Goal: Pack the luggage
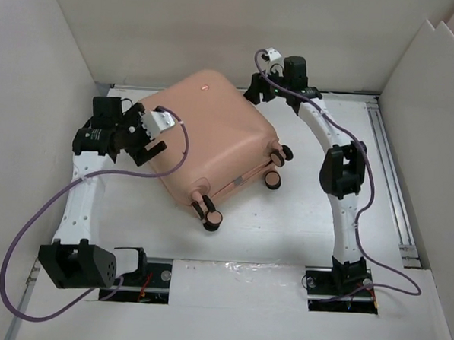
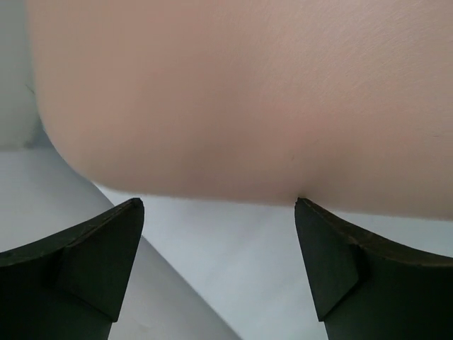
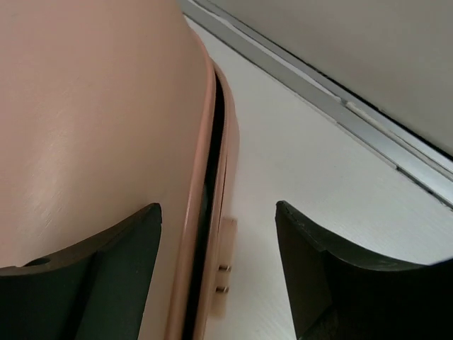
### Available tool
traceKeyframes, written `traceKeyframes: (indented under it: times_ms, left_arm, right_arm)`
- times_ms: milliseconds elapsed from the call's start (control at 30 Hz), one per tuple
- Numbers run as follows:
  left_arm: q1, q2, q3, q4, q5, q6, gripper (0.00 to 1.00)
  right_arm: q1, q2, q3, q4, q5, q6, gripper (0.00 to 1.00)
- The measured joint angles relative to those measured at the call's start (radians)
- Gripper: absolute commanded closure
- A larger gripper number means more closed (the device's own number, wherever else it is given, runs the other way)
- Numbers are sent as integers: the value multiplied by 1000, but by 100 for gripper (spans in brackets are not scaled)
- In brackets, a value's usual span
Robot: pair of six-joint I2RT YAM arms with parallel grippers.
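Find the luggage (image 1: 213, 139) lying flat on the desk (image 1: 284, 234), set at an angle, caster wheels (image 1: 276, 172) sticking out along its near right edge. Judge the step in hand as pressing the two shells together. See a dark seam (image 3: 214, 127) gaping along the far right edge in the right wrist view, so reckon the lid not fully shut.

Read the left pincer (image 1: 148, 143) as open and empty, tips right at the rounded left flank of the shell; cannot tell whether touching. Read the right pincer (image 3: 218, 212) as open too, gripping nothing, straddling the seam at the far right corner, one finger over the upper shell, the other over bare desk.

To do it well:
- push down and inward close to the seam, not on the slick crown
- brace from the left against sliding on the smooth desk
- keep tips out of the gap
- check that nothing pokes out before closing

Materials:
- salmon-pink hard plastic, faint brushed grain, soft sheen, generously rounded corners
- small pink tab (image 3: 225, 262) with two metal pins beside the seam
- matt white desk
- matt black fingers (image 2: 92, 262) with blunt wedge tips
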Motion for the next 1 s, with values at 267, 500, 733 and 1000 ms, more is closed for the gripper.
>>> traceKeyframes:
  times_ms: [267, 500, 733, 1000]
  left_arm:
    - [-222, -18, 251, -283, 137, 442, 3]
    - [-691, -68, 177, -338, 84, 520, 1]
    - [-998, -159, -34, -391, -11, 573, 1]
    - [-986, -43, -35, -330, -100, 613, 1]
  right_arm:
    - [-101, -350, -437, 98, -59, 73, 29]
    - [-323, -691, -834, 103, -53, 26, 28]
    - [-348, -890, -1122, 50, -80, -53, 26]
    - [-385, -1030, -1342, 32, -88, -70, 25]
